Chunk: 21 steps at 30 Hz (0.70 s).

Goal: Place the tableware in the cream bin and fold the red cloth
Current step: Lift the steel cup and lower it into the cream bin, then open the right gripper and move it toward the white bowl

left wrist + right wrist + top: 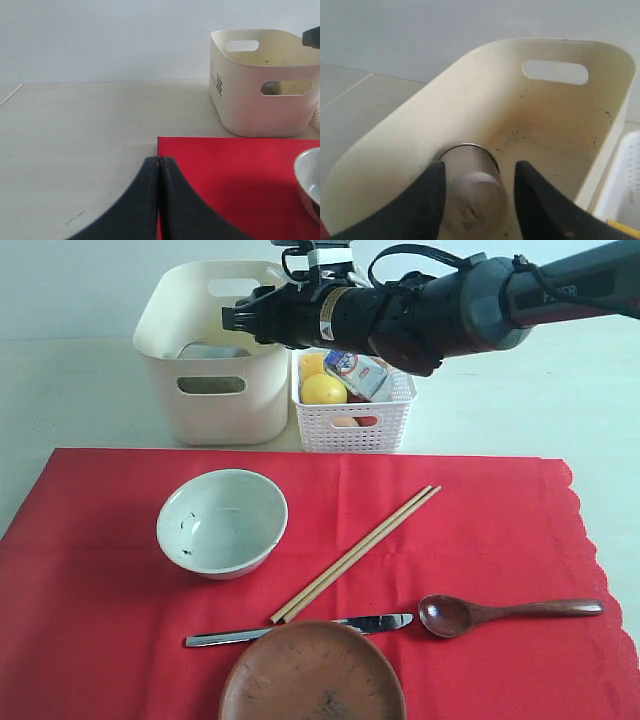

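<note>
Right fingers (431,202) apart above steel cup (470,192)

Pale table (60,390): red cloth (100,540) spread at 6 o'clock; cream bin (220,420) at 12; white lattice basket (350,435) just beside, at 1.

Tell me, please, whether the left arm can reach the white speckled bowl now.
Probably yes: the shut left gripper hangs at a corner of the red fabric cloth, only bare cloth separates it from the white speckled bowl, and the right gripper is at the cream plastic bin.
</note>
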Motion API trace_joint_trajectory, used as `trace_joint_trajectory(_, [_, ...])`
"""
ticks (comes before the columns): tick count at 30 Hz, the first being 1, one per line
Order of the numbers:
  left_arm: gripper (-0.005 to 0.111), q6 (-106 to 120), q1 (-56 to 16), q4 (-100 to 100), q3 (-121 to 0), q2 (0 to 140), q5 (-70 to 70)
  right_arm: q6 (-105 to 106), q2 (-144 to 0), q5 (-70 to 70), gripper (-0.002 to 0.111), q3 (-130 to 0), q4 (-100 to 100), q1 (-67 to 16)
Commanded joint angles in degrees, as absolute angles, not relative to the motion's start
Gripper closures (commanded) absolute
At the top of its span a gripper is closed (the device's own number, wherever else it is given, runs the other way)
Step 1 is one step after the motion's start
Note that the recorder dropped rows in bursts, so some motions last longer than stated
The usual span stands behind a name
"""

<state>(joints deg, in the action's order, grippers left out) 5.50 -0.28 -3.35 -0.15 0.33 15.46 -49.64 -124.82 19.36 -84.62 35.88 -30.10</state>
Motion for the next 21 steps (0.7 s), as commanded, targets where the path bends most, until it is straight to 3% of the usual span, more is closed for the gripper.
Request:
trace_joint_trajectory(1, [0.106, 5.58, -0.59, -3.19, 0.00, 0.00, 15.15, -49.17, -124.71, 18.92, 0.048, -85.13, 35.96, -30.17])
trace_joint_trajectory(4, [0.106, 5.58, -0.59, -3.19, 0.00, 0.00, 15.15, -53.60, -123.73, 15.21, 0.043, -84.86, 38.42, -30.29])
trace_joint_trajectory(8, [0.106, 5.58, -0.59, -3.19, 0.00, 0.00, 15.15, -58.69, -119.33, -7.22, 0.049, -84.86, 48.44, -31.25])
trace_joint_trajectory(11, [0.106, 5.58, -0.59, -3.19, 0.00, 0.00, 15.15, -50.49, -113.91, -20.95, 0.079, -83.88, 44.86, -31.28])
trace_joint_trajectory(14, [0.106, 5.58, -0.59, -3.19, 0.00, 0.00, 15.15, -44.63, -109.52, -22.49, 0.106, -80.38, 40.39, -31.28])
trace_joint_trajectory(21, [0.106, 5.58, -0.59, -3.19, 0.00, 0.00, 15.15, -43.12, -99.75, -16.29, 0.108, -64.08, 36.38, -31.28])
